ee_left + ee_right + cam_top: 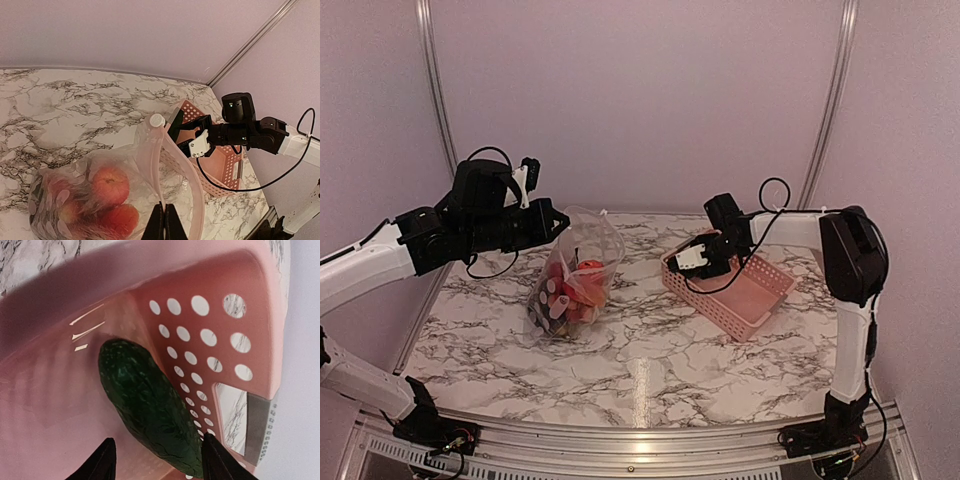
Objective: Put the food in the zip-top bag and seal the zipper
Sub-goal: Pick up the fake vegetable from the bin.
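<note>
One piece of food, the long green cucumber, is lying loose in the pink basket, close along its perforated wall. My right gripper is reaching down into the basket with its fingers spread wide, straddling the cucumber's near end and not touching it.

Across the table, well apart from the basket, the zip-top bag is standing with red round fruits already piled inside. My left gripper is pinching the mouth edge, fingers pressed together, and is holding the zipper up in an open loop.

Step in hand, as I am judging it: picking up the cucumber, with sealing not yet begun.

Next move is calling for a closing of the right fingers across the cucumber's width, a lift clear of the basket wall, and a carry leftward to the held-open mouth. The piece is looking bumpy but rounded, so I am expecting it could roll or slip.
</note>
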